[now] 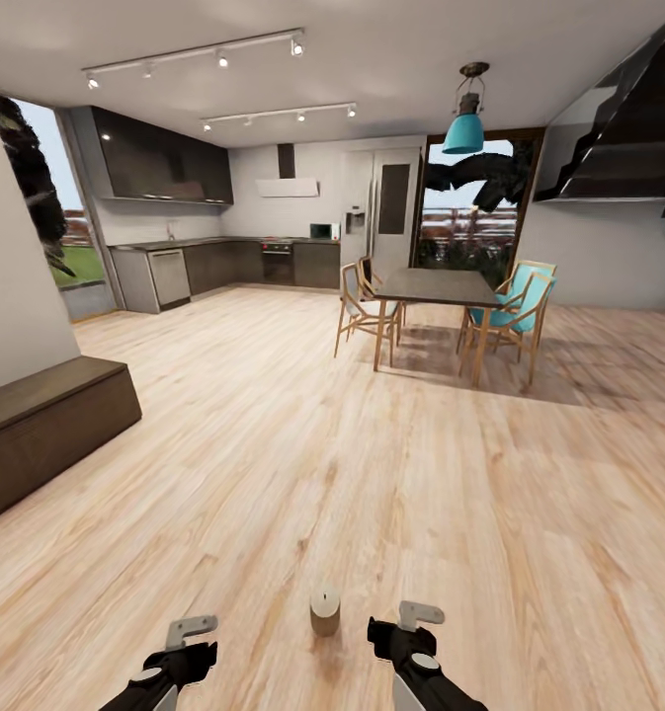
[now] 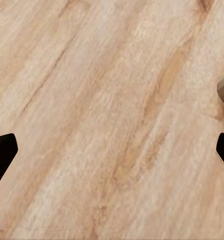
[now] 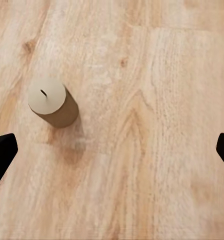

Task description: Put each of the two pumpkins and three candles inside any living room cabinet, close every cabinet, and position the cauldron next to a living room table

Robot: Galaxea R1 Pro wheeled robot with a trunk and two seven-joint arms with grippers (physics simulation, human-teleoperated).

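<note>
I am looking across an open room with a pale plank floor [image 1: 302, 444]; a kitchen runs along the far wall, and a dining table [image 1: 436, 288] with chairs stands well beyond the candle [image 1: 324, 609], toward the glass door; the long low dark cabinet [image 1: 45, 430] lies well apart from the candle, against the wall on my left, and its visible front looks closed.

The candle stands upright on the floor, between my two grippers and a little ahead of them; in the right wrist view it shows as a short beige cylinder [image 3: 53, 103] with a flat top and a small dark wick, untouched.

The left gripper [image 1: 196, 637] is released, its dark fingertips spread wide over bare planks in its wrist view, holding nothing; the right gripper [image 1: 408, 624] is likewise spread and empty, with the candle lying off its centre line, not yet between the fingers.

Handling, as I judge it: the candle should be light and rigid; the waxy side may be slightly slippery, and hard squeezing could mark it; being short and squat, it should resist tipping, though a glancing finger could still topple it and set it rolling.

Hold point: I would take it with the right gripper across the round side at mid-height, fingers on opposite sides of the cylinder, clear of the wick and the top edge; centre it first, then close gently.
</note>
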